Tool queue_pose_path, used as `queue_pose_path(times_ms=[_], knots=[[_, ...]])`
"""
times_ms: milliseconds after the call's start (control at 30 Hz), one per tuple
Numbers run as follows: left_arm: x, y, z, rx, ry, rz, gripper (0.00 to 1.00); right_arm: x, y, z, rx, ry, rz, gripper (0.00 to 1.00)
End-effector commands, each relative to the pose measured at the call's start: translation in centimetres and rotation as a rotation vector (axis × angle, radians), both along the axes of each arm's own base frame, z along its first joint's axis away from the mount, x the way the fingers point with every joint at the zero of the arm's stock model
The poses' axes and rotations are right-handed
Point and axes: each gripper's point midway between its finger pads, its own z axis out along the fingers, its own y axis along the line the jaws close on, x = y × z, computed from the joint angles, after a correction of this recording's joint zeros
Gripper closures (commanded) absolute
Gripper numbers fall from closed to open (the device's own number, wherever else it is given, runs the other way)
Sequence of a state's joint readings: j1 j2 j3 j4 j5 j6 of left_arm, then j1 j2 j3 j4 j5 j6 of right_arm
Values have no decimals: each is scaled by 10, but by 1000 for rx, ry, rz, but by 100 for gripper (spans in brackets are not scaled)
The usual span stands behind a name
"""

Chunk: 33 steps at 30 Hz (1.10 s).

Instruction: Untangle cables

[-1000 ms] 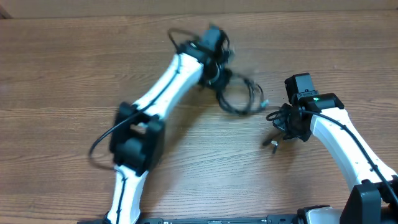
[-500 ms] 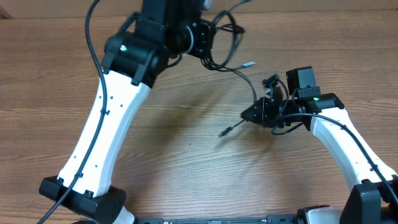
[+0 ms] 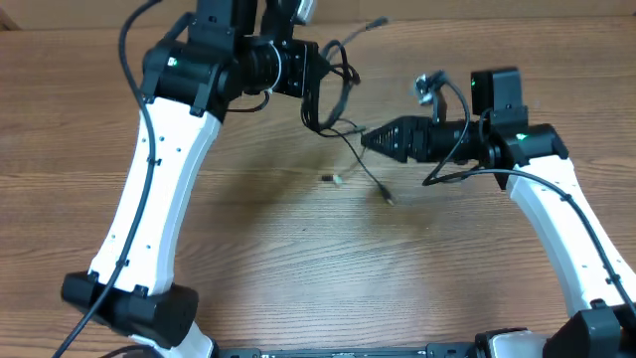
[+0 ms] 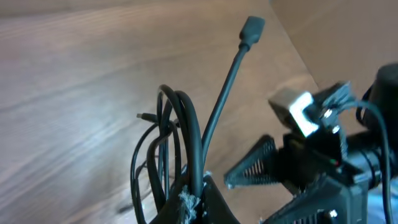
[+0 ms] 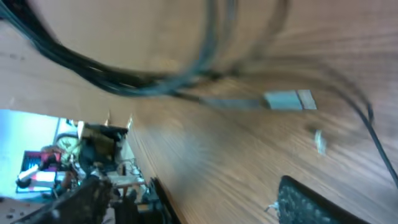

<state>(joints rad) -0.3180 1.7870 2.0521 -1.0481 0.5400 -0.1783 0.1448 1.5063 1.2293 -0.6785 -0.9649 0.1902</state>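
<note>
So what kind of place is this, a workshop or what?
Most likely a robotics lab bench. A white left arm and right arm handle thin black cables over a wood-grain table, and past the table edge the right wrist view shows blurry, cluttered equipment.

Light: soft, even brightness is falling from above on the table (image 3: 298,278).
Shadows: a faint, diffuse one is lying on the wood near the middle.
Overhead view: showing sharp detail.
Left wrist view: the cables (image 4: 224,92) are looking sharp, the wood behind soft.
Right wrist view: heavy motion blur is smearing some of the cables.
</note>
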Motion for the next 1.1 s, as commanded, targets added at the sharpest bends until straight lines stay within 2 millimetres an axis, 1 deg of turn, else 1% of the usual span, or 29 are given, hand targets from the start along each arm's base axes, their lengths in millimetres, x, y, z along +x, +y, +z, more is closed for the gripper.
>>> queue_pose_path(times_ms=[0,100,167,200,233,267,300,367,533,600,767,833,967,1067], knots=[[-2,-22,-21,-85,87,-130,96,3,9,19,44,3,-11,23],[8,-24,-44,-109,221,-47,96,2,22,21,31,-65,28,25],[12,-25,-54,-123,288,-7,96,6,29,18,-10,-101,15,26],[14,-27,-62,-141,350,26,96,8,32,16,-37,-120,3,30],[14,-29,-65,-161,394,41,96,12,35,11,-81,-138,-22,36],[14,-32,-67,-177,423,43,96,13,35,9,-98,-142,-32,40],[11,-35,-65,-205,455,34,96,17,36,3,-141,-147,-62,52],[10,-36,-64,-211,458,30,96,19,37,-2,-177,-156,-82,57],[3,-42,-56,-258,485,-12,96,22,42,-4,-206,-182,-95,59],[1,-43,-55,-276,524,8,96,25,40,-9,-223,-176,-108,61],[-1,-45,-52,-293,537,-8,96,31,42,-25,-238,-143,-107,62],[-1,-45,-52,-293,536,-7,96,32,45,-25,-221,-144,-92,62],[-1,-45,-52,-295,547,3,96,31,56,-19,-198,-177,-70,62],[-1,-45,-52,-303,570,21,96,33,59,-18,-207,-180,-97,63]])
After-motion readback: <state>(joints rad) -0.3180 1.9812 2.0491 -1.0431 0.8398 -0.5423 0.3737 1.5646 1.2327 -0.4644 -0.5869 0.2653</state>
